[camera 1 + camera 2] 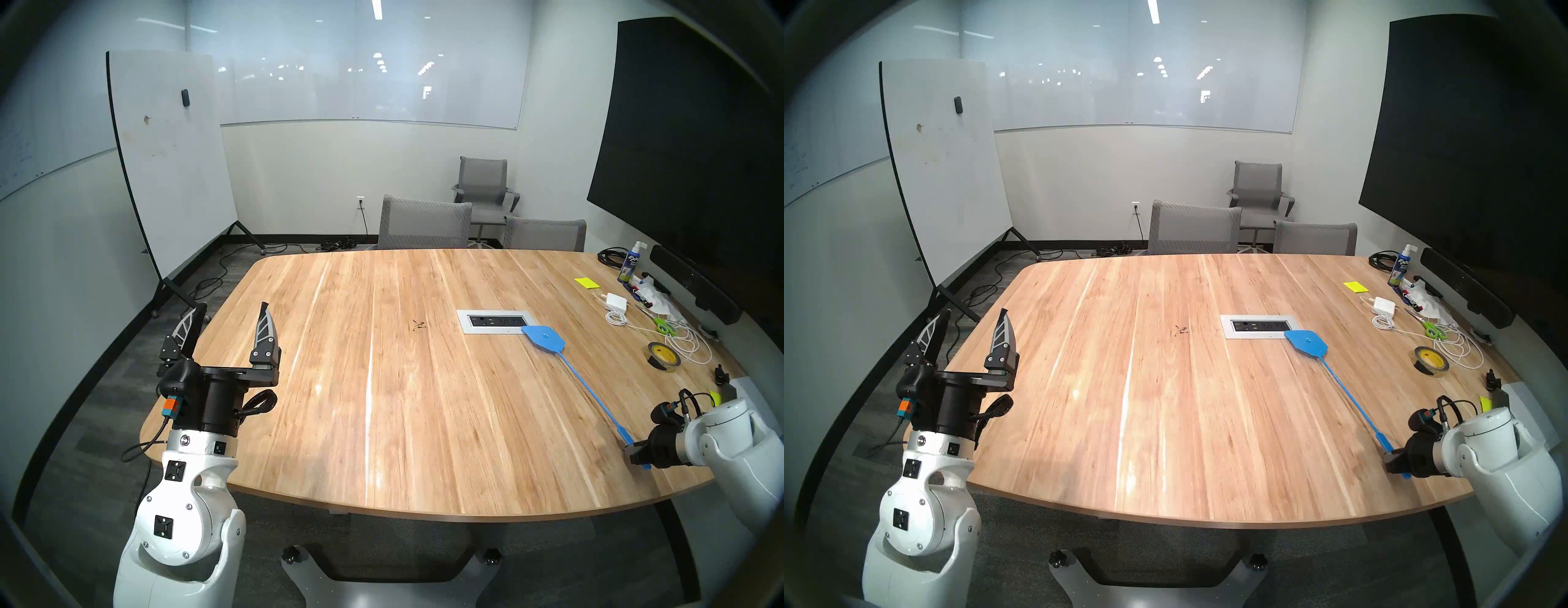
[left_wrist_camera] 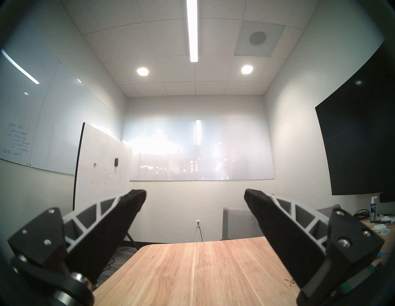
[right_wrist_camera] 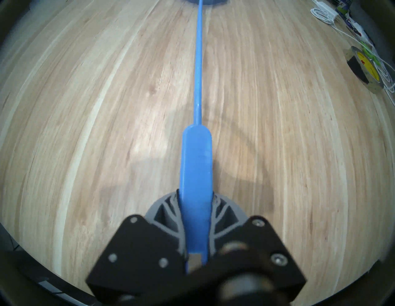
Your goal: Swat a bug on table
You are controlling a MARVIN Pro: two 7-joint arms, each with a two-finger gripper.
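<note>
Our right hand [image 1: 635, 453] is clamped on the handle of the blue swatter [image 1: 581, 384], low over the near right part of the tabletop [image 1: 382, 403]. The swatter's head lies beside the outlet panel [image 1: 494, 321], its corner overlapping the panel's near right edge. The bug [image 1: 419, 325], a cluster of dark crumbs, sits on the bare wood left of the panel, apart from the swatter's head. Our left hand [image 1: 231, 316] is raised at the tabletop's left edge, fingers [image 2: 126, 210] spread wide and holding nothing. A tape roll [image 1: 665, 356] lies near the right edge.
</note>
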